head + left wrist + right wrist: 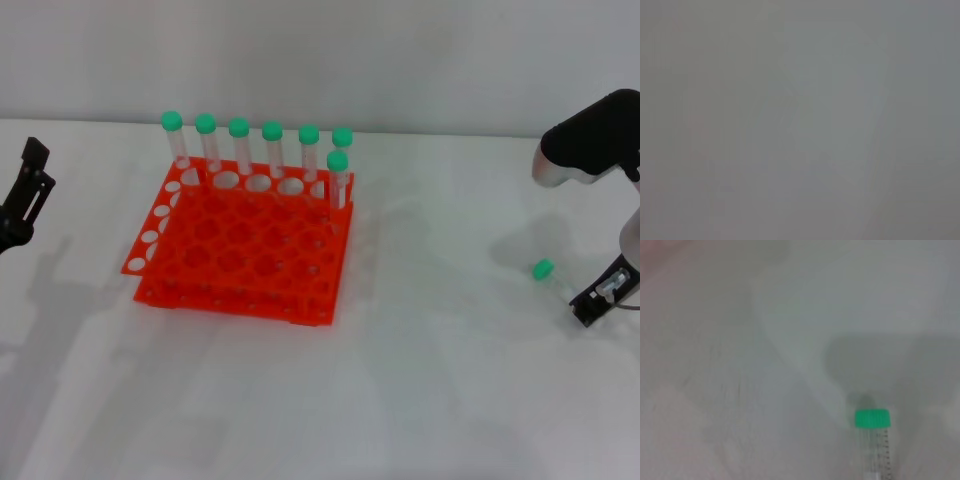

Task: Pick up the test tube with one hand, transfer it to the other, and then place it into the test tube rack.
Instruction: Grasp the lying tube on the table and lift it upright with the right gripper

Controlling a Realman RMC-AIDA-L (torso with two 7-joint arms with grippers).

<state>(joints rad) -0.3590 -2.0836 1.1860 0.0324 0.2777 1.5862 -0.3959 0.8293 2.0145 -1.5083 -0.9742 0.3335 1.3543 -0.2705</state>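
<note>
Clear green-capped test tube (556,280) lying tilted, right gripper (600,298) apparently gripping its lower end

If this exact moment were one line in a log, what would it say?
right gripper: at loose test tube on table | left gripper: idle, far left | rack: seven tubes standing | handover: not yet

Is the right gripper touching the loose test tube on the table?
Cannot tell. In the head view the right gripper sits at the clear end of the test tube, but contact isn't plain; the right wrist view shows no fingers.
</note>
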